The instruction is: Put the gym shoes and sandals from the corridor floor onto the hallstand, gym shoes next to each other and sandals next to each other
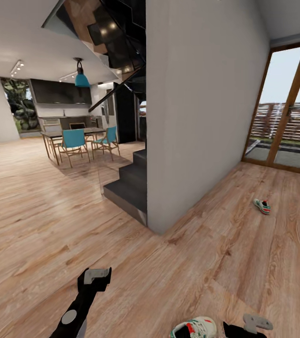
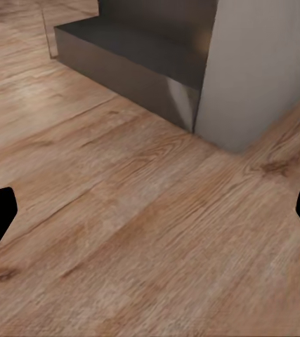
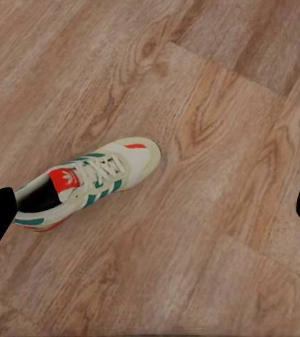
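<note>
While both grippers hang wide open and empty, the right gripper (image 3: 150, 210) is above one gym shoe (image 3: 86, 182) at the bottom of the frame; the second gym shoe (image 1: 262, 205) lies far right on the corridor floor (image 1: 206, 263).

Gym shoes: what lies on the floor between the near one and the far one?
Bare wood floor separates the near gym shoe from the far gym shoe, head view.

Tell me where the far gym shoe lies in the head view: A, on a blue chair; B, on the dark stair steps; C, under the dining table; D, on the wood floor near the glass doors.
D: the far gym shoe lies on the wood-plank floor to the right of the white wall, near the glass doors.
</note>
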Controlling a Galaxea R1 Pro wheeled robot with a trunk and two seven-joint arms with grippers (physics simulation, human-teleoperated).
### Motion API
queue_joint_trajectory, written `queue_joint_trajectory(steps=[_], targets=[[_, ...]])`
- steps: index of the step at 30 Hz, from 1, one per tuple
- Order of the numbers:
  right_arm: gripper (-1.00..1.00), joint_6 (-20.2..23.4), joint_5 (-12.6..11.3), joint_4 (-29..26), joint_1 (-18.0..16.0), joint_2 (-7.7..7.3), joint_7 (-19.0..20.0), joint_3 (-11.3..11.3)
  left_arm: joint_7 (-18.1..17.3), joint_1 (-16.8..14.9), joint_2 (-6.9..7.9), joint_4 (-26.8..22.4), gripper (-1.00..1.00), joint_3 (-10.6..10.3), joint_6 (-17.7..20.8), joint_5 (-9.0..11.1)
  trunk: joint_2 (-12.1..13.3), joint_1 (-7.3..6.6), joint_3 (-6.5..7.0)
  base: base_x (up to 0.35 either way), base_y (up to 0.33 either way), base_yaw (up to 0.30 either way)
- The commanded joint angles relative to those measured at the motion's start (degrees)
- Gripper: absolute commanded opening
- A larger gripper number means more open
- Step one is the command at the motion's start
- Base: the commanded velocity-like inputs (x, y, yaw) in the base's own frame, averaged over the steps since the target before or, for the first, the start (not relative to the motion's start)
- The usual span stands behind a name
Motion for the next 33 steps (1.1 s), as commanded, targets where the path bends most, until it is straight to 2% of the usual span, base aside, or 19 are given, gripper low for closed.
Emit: queue_joint_trajectory(steps=[1,5,10,17,33], targets=[[1.0,0.3,-0.1,-0.1,0.0,0.01,0.1,0.0,0.0,-0.6,0.02,0.1,1.0,0.0,-0.1,0.1,0.0,-0.01,-0.06,0.0,0.0,-0.3],[1.0,0.3,-0.1,-0.1,0.0,0.01,0.0,0.0,0.0,-3.5,0.12,0.3,1.0,0.0,2.9,0.2,0.0,-0.01,-0.06,0.0,0.0,-0.3],[1.0,0.3,-0.1,-0.1,0.0,-0.1,0.1,0.0,-0.2,-6.5,0.33,0.1,1.0,0.0,16.2,0.0,0.0,-0.01,-0.06,0.0,0.0,-0.3],[1.0,0.3,-0.2,-0.1,0.0,-0.2,0.3,-0.1,-0.3,-6.7,0.26,0.1,1.0,0.0,16.8,0.0,0.0,-0.01,-0.06,0.0,0.0,-0.3],[1.0,0.3,-0.1,-0.1,0.0,-0.08,0.5,0.0,-0.4,-6.7,0.25,0.1,1.0,-0.2,15.7,0.0,0.0,-0.01,-0.06,0.0,0.0,-0.3]])
